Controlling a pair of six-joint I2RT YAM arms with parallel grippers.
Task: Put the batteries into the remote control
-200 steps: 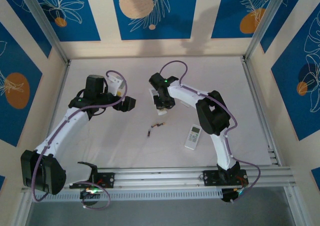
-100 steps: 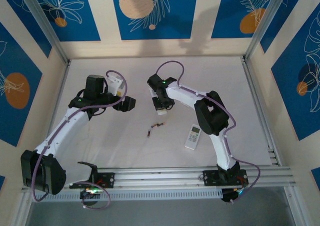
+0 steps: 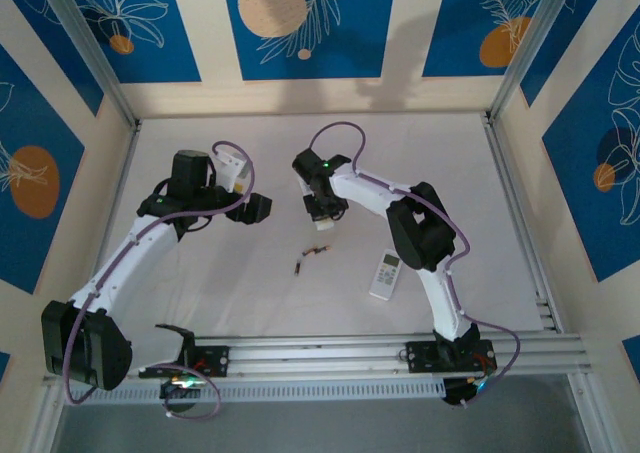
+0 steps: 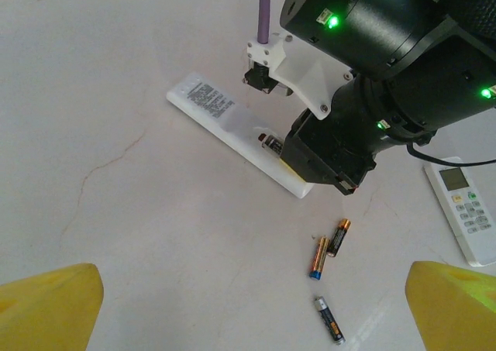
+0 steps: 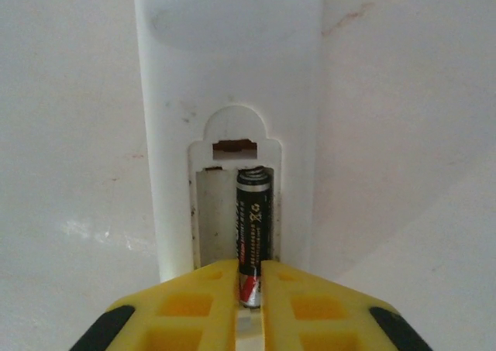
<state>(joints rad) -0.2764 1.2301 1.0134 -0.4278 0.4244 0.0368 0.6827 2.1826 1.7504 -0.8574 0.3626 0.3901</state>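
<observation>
So the battery (image 5: 253, 219) is lying in the right-hand slot of the remote's (image 5: 232, 80) open bay (image 5: 211, 211). Its far end is tucked up near the contact at the top, and its near end is pinched between the yellow fingers of the right gripper (image 5: 249, 272). That gripper is clamped on it, with nothing but the battery between the fingers. The left-hand slot beside it is bare. The remote sits face down around the middle of the desk (image 4: 116, 211), a bit toward the far edge.

My take on doing this bit right: the battery looks lined up with the slot, but I can't tell if the near end is seated, since the fingers hide it. I'd push it along the slot against the top contact, press the near end down flat, and only then let go. Open slowly so it doesn't spring out or roll into the bare slot. Polarity is worth a check too, and I can't read the marks from here.

Three loose batteries (image 4: 318, 258) lie just toward the near edge from the remote, two right beside each other and one apart. A second remote (image 4: 465, 211) lies face up, more toward the right edge. The left gripper (image 4: 254, 289) hangs above the desk with its fingers wide apart, holding nothing.
</observation>
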